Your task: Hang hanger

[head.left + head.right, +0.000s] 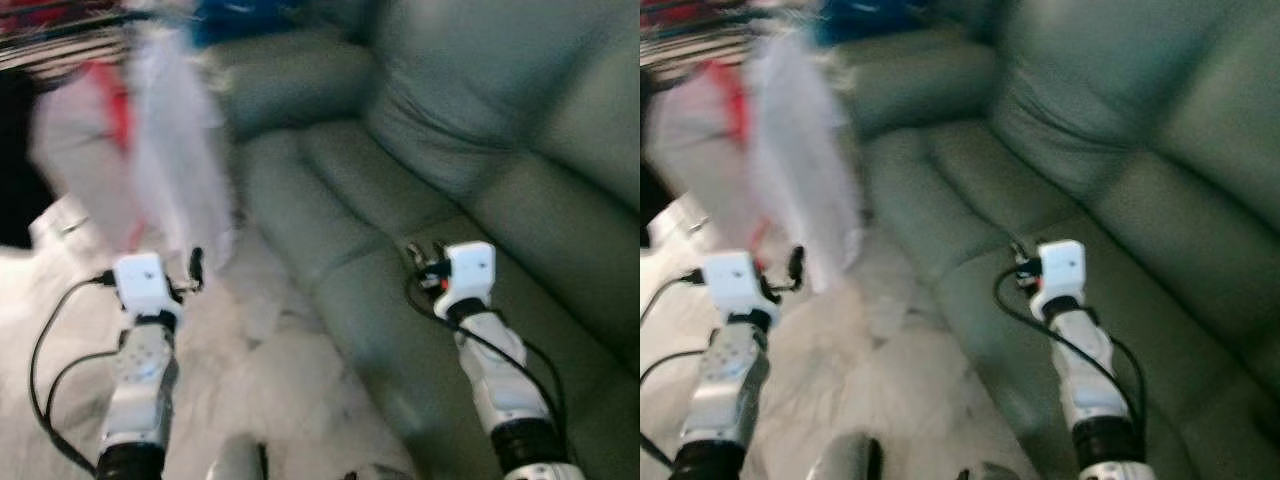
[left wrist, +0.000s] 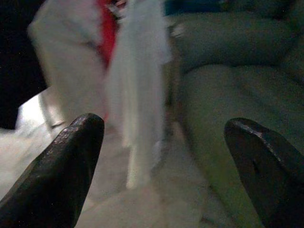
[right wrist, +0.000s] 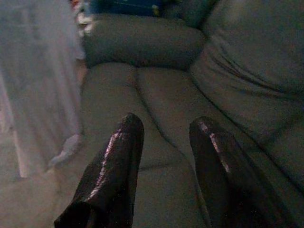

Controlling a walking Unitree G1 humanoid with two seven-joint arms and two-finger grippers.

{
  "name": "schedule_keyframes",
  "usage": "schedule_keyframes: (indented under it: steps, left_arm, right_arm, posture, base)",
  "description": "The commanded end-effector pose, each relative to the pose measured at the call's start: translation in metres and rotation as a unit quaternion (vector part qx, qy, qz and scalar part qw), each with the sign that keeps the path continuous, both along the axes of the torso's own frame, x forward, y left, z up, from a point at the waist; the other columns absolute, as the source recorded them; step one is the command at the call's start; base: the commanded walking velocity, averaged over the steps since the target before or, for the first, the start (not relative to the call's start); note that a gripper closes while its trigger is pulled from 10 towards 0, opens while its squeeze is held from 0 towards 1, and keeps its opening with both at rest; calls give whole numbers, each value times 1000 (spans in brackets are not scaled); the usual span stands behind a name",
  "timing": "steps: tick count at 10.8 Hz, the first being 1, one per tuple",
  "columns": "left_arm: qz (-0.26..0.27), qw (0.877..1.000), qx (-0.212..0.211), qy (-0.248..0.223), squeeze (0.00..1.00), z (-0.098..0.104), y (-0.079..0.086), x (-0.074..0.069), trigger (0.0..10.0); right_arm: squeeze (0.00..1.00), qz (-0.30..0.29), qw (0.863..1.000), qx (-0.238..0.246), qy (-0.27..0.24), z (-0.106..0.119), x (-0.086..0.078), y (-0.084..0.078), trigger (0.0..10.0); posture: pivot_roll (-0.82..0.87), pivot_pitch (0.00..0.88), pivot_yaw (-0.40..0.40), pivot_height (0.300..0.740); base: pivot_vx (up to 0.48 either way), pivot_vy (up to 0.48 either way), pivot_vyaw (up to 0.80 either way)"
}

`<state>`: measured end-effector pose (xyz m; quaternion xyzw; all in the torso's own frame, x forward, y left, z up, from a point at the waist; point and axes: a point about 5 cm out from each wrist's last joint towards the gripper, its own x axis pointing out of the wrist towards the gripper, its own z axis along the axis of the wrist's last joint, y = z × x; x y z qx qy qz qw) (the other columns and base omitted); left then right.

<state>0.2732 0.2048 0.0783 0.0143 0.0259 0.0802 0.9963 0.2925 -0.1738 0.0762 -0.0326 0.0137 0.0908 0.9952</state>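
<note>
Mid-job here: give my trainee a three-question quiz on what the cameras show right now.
1. True or false: the left gripper is open with nothing between its fingers.
2. Multiple choice: the right gripper is over (a) the floor, (b) the sofa, (c) a table.
3. Fill in: the white garment hangs to the ______ of the sofa, from the robot's side.

Key
1. True. In the left wrist view the fingers stand wide apart and bare.
2. b. It is over the sofa seat.
3. Left. It hangs over the pale floor, ahead of the left gripper.
</note>
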Motion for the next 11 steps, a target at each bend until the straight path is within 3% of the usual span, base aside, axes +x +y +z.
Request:
schedule_keyframes:
  steps: [1,3,4,5,6,11]
  left_arm:
    - [4,1000,23,0,0,-1,5,-3,10000]
    - [10,1000,28,-2,0,-1,4,-3,10000]
    - [16,1000,16,7,0,-4,4,-3,10000]
    - [10,1000,12,11,0,-5,4,-3,10000]
    - [0,1000,27,1,0,-4,3,-3,10000]
    - [7,1000,18,0,0,-3,5,-1,10000]
  right_arm:
    - [0,10,1000,6,-3,0,1,7,10000]
    - [0,12,1000,7,-1,-1,1,8,10000]
    - [0,6,1000,27,-2,1,2,7,10000]
    - [0,-2,999,50,6,-1,2,4,10000]
    - [0,-2,999,45,5,-2,1,2,10000]
    - [0,2,999,46,15,-6,-1,6,10000]
  posture:
    - [53,82,-84,740]
    - [54,73,-85,740]
    - [53,70,-87,740]
    - [54,71,-90,740]
    - [56,72,-96,740]
    - [55,88,-98,740]
  base:
    - [0,0,800]
    - [0,0,800]
    - [0,480,800]
    - [0,480,0]
    - [0,480,0]
    - [0,480,0]
